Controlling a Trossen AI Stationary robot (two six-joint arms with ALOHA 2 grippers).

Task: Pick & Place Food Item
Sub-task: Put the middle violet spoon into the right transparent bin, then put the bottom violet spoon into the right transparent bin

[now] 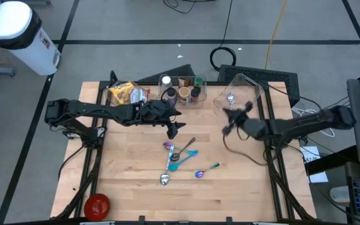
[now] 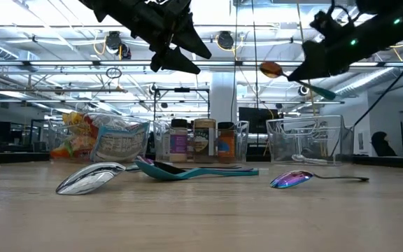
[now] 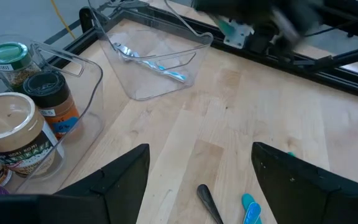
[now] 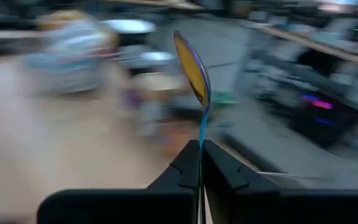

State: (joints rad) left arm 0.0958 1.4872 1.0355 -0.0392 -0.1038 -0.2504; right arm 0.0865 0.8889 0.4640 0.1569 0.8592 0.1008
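Observation:
My right gripper [image 4: 201,146] is shut on a spoon with a gold-tinted bowl [image 4: 191,65] and a blue-teal handle. It hangs high over the table's right side [image 1: 234,120], beside a clear bin [image 1: 245,94]. My left gripper [image 3: 201,177] stands open in the air over the table's middle [image 1: 172,129], holding nothing. Under it, several spoons [image 1: 179,159] lie flat on the wood. A snack bag [image 1: 125,94] and spice jars in a clear organizer [image 1: 183,90] stand at the far edge. My right gripper pinches the spoon's thin handle [image 4: 201,130] between its two fingers. The fingers cross the handle at a slant and point roughly level. The bowl [image 2: 271,69] sticks out past the fingertips, and the spoon is lifted clear of the table.
Another spoon [image 3: 151,57] lies inside the clear bin. A red round object [image 1: 97,205] sits at the near left corner. Bare wood stretches along the near edge [image 1: 230,200]. A white waste bin [image 1: 17,34] stands on the floor beyond the table.

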